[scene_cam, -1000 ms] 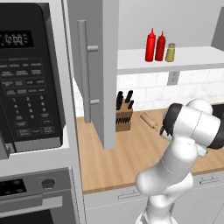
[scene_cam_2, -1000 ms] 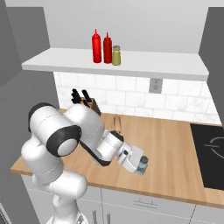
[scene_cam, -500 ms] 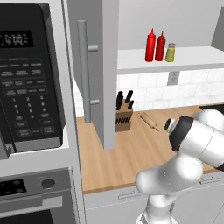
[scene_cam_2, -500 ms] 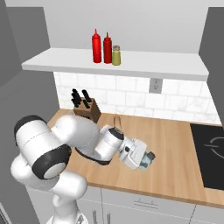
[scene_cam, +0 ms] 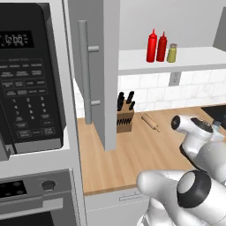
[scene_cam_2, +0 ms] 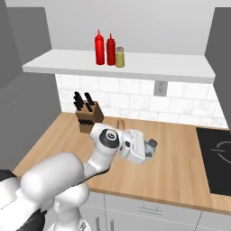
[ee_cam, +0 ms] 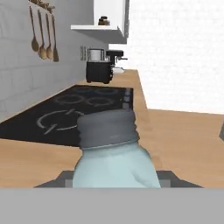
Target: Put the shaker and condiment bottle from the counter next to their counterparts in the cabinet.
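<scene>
My gripper (scene_cam_2: 150, 147) is shut on the shaker (scene_cam_2: 153, 144), a pale blue-grey jar with a dark grey cap, held above the counter's middle and tipped toward the stove. In the hand view the shaker (ee_cam: 112, 154) stands between my fingers (ee_cam: 169, 176). On the cabinet's white shelf (scene_cam_2: 158, 66) the bright red condiment bottle (scene_cam_2: 99, 47) stands left of its darker twin (scene_cam_2: 110, 48), with the yellow-green shaker (scene_cam_2: 119, 57) on the right. From the left base the bottles (scene_cam: 152, 46) (scene_cam: 162, 47) and the yellow-green shaker (scene_cam: 171, 53) sit right of the open grey door (scene_cam: 110, 66).
A knife block (scene_cam_2: 86, 115) and a rolling pin (scene_cam: 150, 121) lie at the back of the wooden counter. A black stovetop (scene_cam_2: 217, 155) is on the right. The microwave (scene_cam: 31, 79) and the door's bar handle (scene_cam: 84, 73) stand at the left.
The arm has folded and swung, and the hand has carried the shaker upward and slightly toward the stove. The items on the shelf have not moved.
</scene>
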Robot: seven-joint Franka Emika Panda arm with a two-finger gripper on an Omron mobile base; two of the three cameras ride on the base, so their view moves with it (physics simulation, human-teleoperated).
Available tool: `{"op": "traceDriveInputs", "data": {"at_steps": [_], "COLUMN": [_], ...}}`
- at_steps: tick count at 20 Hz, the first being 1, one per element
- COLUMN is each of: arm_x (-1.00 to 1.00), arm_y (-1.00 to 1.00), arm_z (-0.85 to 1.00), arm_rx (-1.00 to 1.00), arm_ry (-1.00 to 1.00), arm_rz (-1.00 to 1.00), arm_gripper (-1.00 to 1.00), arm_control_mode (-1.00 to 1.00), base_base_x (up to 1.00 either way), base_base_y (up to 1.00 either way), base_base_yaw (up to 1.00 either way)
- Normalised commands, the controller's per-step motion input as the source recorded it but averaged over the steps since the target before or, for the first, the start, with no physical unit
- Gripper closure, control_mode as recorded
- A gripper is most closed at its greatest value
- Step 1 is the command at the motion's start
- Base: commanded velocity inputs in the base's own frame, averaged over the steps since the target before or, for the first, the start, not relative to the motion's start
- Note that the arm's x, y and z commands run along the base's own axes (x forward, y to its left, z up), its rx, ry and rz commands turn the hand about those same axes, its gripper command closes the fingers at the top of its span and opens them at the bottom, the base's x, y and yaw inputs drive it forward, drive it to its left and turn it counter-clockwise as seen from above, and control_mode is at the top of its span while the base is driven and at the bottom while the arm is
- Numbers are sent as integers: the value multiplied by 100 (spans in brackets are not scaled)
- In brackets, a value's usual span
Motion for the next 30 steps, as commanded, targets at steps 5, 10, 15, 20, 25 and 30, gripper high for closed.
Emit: {"op": "traceDriveInputs", "data": {"at_steps": [5,10,15,20,25,30], "arm_x": [-8,-41,-19,2,26,3], "arm_y": [28,20,26,29,34,2], "arm_z": [72,91,95,71,53,69], "arm_rx": [-14,-14,-4,0,-1,0], "arm_ry": [-10,-29,-24,-9,0,-2], "arm_rz": [40,33,28,27,28,23], "arm_gripper": [100,100,100,100,100,100], "arm_control_mode": [-100,-100,-100,-100,-100,-100], "base_base_x": [0,0,0,0,0,0], "base_base_y": [0,0,0,0,0,0], "base_base_yaw": [0,0,0,0,0,0]}}
